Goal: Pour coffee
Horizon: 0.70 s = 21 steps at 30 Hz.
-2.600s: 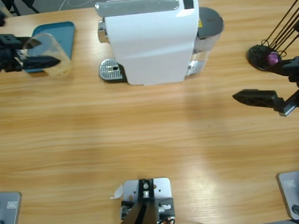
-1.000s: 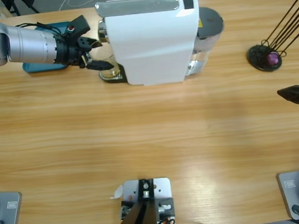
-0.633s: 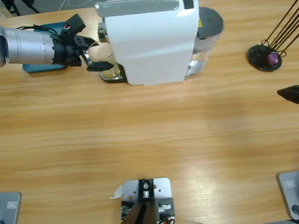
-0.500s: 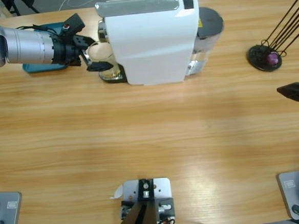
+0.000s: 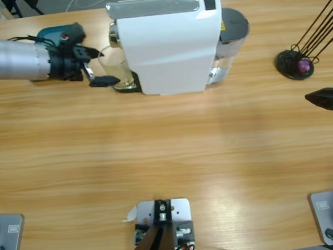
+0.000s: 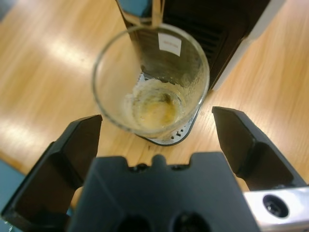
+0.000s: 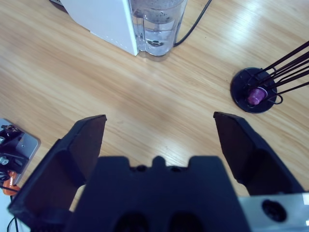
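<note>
- A clear tumbler (image 6: 151, 86) stands on the drip grate (image 6: 166, 137) of the white coffee machine (image 5: 169, 42), right ahead of the left gripper (image 6: 157, 133).
- In its bottom lies the coffee (image 6: 154, 107), a shallow tan layer with a foamy rim.
- The left gripper's jaws are spread wide, one on either side of the glass and both clear of its wall; it grips nothing.
- At the machine's back sits a clear water tank (image 7: 157, 24) holding water, with a black cable running off beside it.
- Beyond the right gripper (image 7: 161, 128), to one side, a black wire holder (image 7: 256, 89) keeps a single purple capsule (image 7: 255, 94).
- The right gripper hangs over bare table (image 7: 145, 106), jaws wide apart and empty.
- Half a second back the left gripper was closed around the tumbler at the grate; it has since let go and backed a little away, and the glass stayed put.
- The right gripper has barely shifted.
</note>
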{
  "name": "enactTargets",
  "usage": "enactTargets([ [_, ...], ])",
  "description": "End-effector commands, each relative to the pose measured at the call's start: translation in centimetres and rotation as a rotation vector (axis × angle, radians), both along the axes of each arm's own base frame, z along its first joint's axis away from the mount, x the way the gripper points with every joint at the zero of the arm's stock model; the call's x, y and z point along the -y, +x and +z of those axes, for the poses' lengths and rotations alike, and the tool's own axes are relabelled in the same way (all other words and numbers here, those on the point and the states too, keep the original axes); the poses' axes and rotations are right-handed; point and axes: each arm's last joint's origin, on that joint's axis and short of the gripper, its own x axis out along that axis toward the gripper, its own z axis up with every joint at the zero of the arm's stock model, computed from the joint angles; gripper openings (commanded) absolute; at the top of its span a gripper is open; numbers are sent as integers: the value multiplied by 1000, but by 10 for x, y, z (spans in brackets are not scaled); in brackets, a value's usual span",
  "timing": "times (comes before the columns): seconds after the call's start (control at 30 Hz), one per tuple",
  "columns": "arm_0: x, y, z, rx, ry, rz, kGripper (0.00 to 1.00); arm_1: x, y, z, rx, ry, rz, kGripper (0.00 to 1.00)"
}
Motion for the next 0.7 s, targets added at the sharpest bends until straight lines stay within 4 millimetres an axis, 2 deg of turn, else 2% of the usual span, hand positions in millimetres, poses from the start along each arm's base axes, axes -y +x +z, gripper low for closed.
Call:
enactTargets([
  [0.03,-41,-41,33,7,-26,52,1000,-1,1,-9,-13,-19,8,1000],
  [0.07,-45,-49,36,0,-11,72,1000,-2,2,-9,-10,-20,5,991],
  [0.13,-53,-70,47,-8,17,130,1000,-10,12,-1,-2,-16,-29,743],
  [0.23,-71,-99,66,-7,17,227,1000,-20,37,33,20,7,-95,453],
  [0.3,-80,-111,74,-4,-8,309,1000,-27,56,54,55,44,-82,0],
  [0.4,-85,-119,69,-38,29,351,1000,-38,93,72,141,29,-143,0],
  [0.5,-85,-128,65,-95,52,345,1000,-48,128,83,144,36,-198,0],
  [0.57,-87,-133,68,-98,32,351,1000,-56,149,90,127,77,-182,0],
  [0.7,-82,-133,89,-64,-41,352,1000,-81,178,76,4,82,-121,0],
])
